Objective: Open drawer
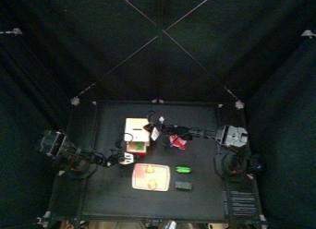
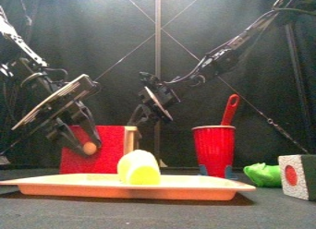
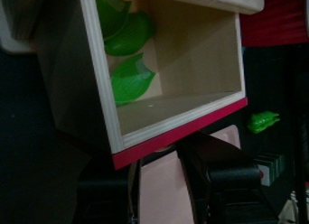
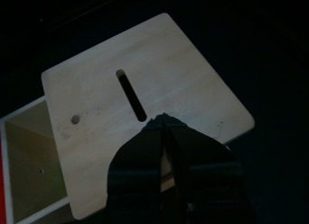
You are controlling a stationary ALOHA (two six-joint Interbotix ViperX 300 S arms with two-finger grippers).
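Red-edged drawer (image 3: 169, 74) pulled out, green pieces (image 3: 130, 76) inside (left end effector (image 3: 163, 187) parted, empty-handed).

Drawer (image 3: 182, 65): pale matt wood, smooth; red-painted edge.

Dim, dark-curtained scene; close wrist views blurred.

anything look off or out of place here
Nothing looks spilled or broken. The drawer is pulled out, with green leafy pieces inside. Both end effectors are at the unit: the left end effector at its red front edge, the right end effector over its top.
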